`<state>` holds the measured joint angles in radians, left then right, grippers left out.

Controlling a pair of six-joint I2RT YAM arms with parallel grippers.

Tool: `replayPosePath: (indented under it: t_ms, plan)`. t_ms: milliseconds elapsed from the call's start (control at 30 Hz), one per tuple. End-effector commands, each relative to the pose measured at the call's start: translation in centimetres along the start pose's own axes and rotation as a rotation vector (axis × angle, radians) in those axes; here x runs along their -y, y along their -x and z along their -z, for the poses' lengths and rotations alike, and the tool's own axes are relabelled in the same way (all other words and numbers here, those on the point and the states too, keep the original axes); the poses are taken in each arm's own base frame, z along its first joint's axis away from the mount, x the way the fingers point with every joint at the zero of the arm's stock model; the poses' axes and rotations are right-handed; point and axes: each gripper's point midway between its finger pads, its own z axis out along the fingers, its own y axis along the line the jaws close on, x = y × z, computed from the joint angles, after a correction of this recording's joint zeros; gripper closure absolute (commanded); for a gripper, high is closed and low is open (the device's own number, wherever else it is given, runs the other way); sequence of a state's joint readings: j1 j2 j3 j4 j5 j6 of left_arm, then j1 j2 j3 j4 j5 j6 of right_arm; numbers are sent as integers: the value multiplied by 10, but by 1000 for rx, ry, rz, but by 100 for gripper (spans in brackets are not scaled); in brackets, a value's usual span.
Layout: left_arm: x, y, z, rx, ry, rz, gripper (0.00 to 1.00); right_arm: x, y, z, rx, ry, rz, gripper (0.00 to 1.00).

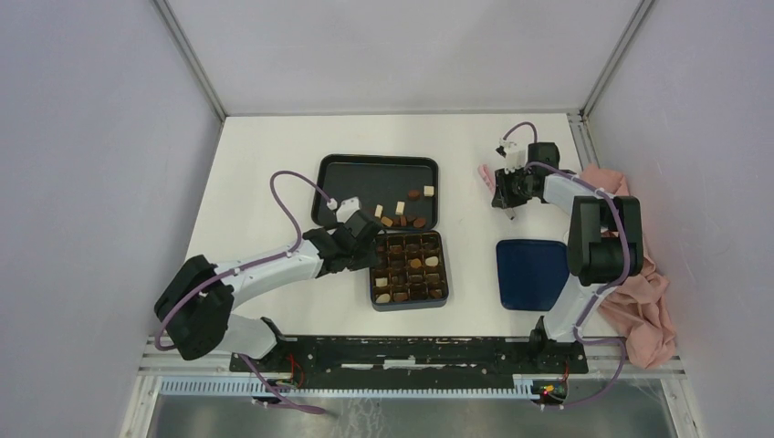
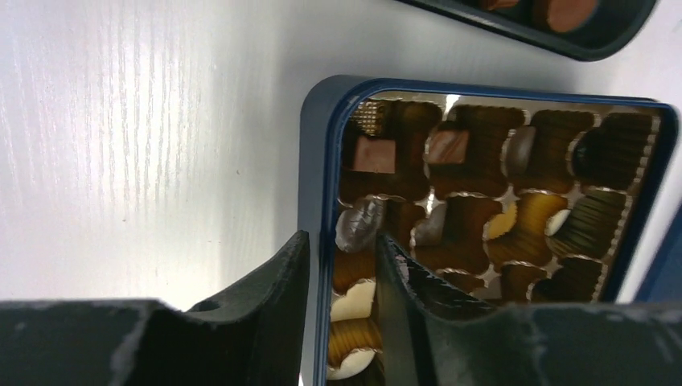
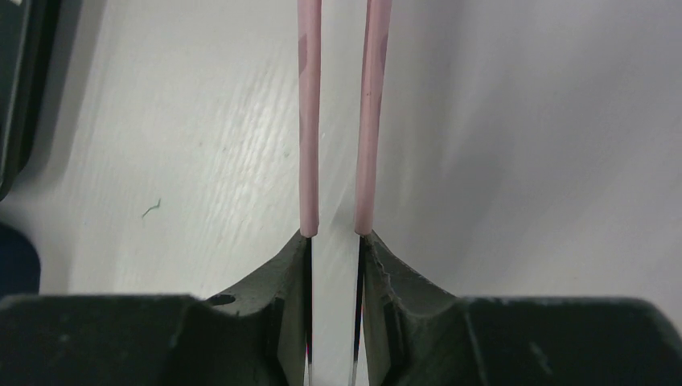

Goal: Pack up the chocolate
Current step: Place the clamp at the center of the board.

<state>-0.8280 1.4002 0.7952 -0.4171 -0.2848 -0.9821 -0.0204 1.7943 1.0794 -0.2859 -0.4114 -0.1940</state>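
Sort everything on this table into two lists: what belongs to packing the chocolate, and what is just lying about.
Belongs to the job:
- chocolate pieces
- compartment box, partly filled
- black tray holding the loose pieces
- pink tweezers
- blue lid, set aside

Just lying about:
- pink cloth, bunched up on the right

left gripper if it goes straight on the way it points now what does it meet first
Probably the blue rim of the box: the left gripper straddles it, open. Its height above that rim is unclear.
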Motion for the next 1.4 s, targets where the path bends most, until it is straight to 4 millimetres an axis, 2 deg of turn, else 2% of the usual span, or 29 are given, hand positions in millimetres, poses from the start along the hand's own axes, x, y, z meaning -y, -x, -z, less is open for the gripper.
replayPosePath:
  t_ms: [0,67,233,367,533,633,767,900,1000,1067,1200,1233,1300,1367]
  plan:
    - [14,24,23,88,-78,63,54,22,36,-4,41,-99,2,68]
    - [18,32,37,113,-116,29,48,26,37,-9,29,-109,-2,67]
    - [55,56,92,203,-377,-146,29,33,37,-21,3,-119,-24,64]
    - [66,74,122,308,-484,-190,25,34,35,-26,-7,-119,-41,63]
    - [79,82,135,354,-560,-188,24,35,32,-29,-19,-120,-51,59]
    - [85,79,135,345,-593,-191,24,34,31,-30,-26,-111,-51,47]
    - [87,75,134,331,-615,-205,24,33,38,-23,-6,-115,-35,39]
    - [89,76,140,350,-644,-215,24,30,52,-4,41,-129,11,36]
    - [93,79,148,374,-674,-229,23,24,67,24,107,-151,90,35]
    - [96,82,154,392,-700,-235,21,9,78,48,171,-118,187,35]
    - [114,84,183,459,-878,-233,14,-31,80,99,312,-47,438,34]
    - [116,85,191,476,-917,-229,12,-36,76,111,346,-67,493,30]
    - [117,89,199,515,-949,-210,4,-41,68,127,402,-113,542,6]
    - [115,94,200,544,-943,-195,0,-48,51,133,410,-117,483,2]
